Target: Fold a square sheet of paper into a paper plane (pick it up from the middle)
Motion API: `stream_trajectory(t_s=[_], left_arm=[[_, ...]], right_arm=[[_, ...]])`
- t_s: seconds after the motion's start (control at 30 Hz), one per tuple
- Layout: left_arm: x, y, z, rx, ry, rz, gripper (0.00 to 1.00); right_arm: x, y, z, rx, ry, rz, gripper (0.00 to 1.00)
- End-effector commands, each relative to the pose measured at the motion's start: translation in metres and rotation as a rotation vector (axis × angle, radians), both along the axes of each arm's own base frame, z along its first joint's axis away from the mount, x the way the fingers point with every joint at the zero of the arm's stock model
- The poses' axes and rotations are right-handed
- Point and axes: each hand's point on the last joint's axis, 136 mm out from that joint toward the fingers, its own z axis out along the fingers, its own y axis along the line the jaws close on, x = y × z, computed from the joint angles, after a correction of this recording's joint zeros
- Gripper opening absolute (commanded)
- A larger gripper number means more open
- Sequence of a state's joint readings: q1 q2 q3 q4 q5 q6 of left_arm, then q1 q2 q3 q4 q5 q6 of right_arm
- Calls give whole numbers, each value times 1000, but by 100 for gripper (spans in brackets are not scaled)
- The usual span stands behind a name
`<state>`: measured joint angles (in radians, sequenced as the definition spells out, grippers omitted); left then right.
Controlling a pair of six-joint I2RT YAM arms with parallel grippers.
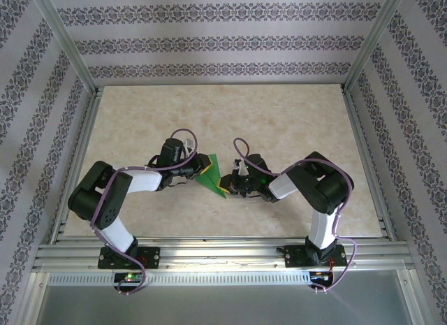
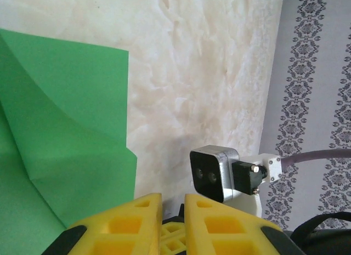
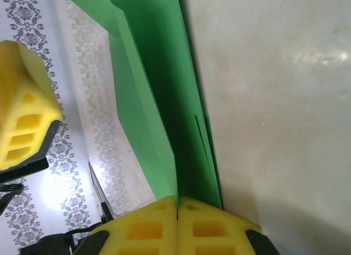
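Note:
The green sheet of paper (image 1: pixel 211 175) is folded into a narrow, pointed, layered shape and is held up between the two arms at the middle of the table. My right gripper (image 3: pixel 177 199) is shut on its lower end, and the creased layers (image 3: pixel 159 101) rise straight out of the closed yellow fingers. My left gripper (image 2: pixel 173 197) sits just left of the paper's folded flap (image 2: pixel 55 129). Its fingers stand slightly apart with nothing between them. In the top view the left gripper (image 1: pixel 194 168) is beside the paper's left edge and the right gripper (image 1: pixel 227 182) is at its lower right.
The beige marbled tabletop (image 1: pixel 300 122) surrounds the arms. Aluminium frame rails (image 1: pixel 209 251) run along the near edge, and patterned walls enclose the other sides. The right wrist's camera (image 2: pixel 214 173) is close in front of my left fingers. A left finger (image 3: pixel 22 107) is in the right wrist view.

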<state>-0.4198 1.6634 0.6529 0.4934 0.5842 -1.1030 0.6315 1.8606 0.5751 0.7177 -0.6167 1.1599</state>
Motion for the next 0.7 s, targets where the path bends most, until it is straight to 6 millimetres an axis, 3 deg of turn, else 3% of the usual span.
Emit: stream_trajectory(t_s=[0.0,0.4,0.67], left_arm=[[-4,0,-9,45,20,-12,17],[3,-16,-18,8,40,-79,14],[-8,-22,-51,24,141,-143,14]], right_arm=[[-20,-39,-65,-257,154,-116,0],[-25,-40,-69,-243,188,-122,0],[-23,-38,-61,-228,195,-123,0]])
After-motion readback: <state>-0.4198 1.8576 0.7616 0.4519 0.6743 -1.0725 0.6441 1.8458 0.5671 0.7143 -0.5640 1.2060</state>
